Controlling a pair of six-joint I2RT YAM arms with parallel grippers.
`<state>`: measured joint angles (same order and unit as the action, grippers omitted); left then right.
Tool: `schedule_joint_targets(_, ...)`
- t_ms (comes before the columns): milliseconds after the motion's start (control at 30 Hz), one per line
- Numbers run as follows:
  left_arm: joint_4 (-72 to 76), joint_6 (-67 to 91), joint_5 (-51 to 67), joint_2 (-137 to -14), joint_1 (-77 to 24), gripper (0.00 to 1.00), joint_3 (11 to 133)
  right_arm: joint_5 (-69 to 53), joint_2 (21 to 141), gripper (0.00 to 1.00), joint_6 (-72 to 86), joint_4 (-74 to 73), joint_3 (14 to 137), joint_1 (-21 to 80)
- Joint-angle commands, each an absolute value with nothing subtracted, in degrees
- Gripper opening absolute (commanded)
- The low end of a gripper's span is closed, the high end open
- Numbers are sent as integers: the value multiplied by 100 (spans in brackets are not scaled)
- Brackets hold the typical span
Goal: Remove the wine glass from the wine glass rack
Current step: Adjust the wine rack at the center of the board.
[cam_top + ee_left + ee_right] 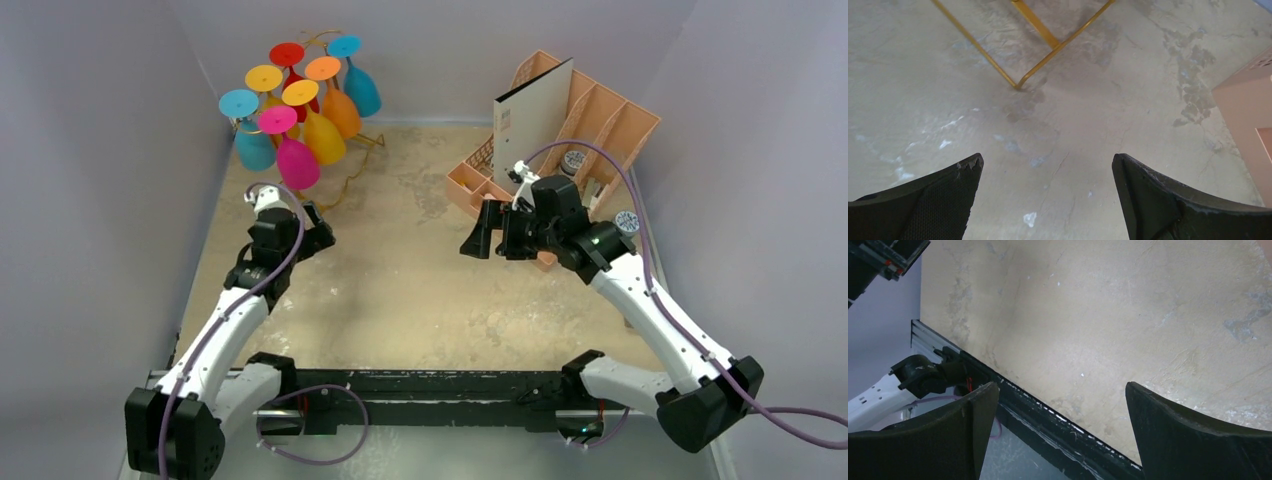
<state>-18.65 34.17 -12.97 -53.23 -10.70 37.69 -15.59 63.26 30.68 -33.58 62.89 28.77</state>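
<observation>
From above, the wine glass rack (350, 180) is standing in the far left corner of the counter (420, 290). Its gold wire is peeking out under the wine glasses (297, 160). The glasses are hanging upside down on it, close together, in red, blue, yellow, orange and pink. The left gripper (318, 236) is sitting just in front of the rack, near the left edge, and it is not touching any glass. The right gripper (484, 232) is hanging over the counter towards the right edge and pointing to the middle. A peach organiser (610, 120) is sitting in the far right corner, right behind that gripper. A pale flat board (533, 112) is standing up in it.

In the left wrist view, the left gripper (1047, 160) is looking down at the bare counter (923, 100). Its two black fingers (948, 200) are spreading wide and holding nothing. A corner of the rack's (1063, 46) gold wire base is lying on the counter ahead of the fingers, not touching them. A bit of the peach organiser (1248, 100) is showing at the right side.

In the right wrist view, the right gripper (1062, 390) is also spreading its fingers (1178, 440) wide, with nothing between them. Under it, the counter (1108, 315) is running down to its near edge, where a black rail (1048, 415) is lying. No glass and no rack are showing here.
</observation>
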Motion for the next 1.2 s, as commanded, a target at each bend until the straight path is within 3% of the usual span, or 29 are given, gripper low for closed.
schedule_joint_targets(0, 342, 2992, -733, -5611, -1090, 100, 3219, -1407, 6110, 99, 3244, -3234, 6212, 2885)
schedule_joint_targets(233, 2099, 2298, -878, -6720, -1081, 100, 2970, -1097, 6065, 99, 3355, -2645, 5881, 2885)
schedule_joint_targets(500, 3353, 1649, -563, -8014, -897, 96, 3124, -950, 5796, 99, 3257, -2927, 5828, 2883)
schedule_joint_targets(1167, 2887, 2071, 294, -8622, -694, 90, 3604, -765, 5407, 99, 3332, -3242, 5660, 2888)
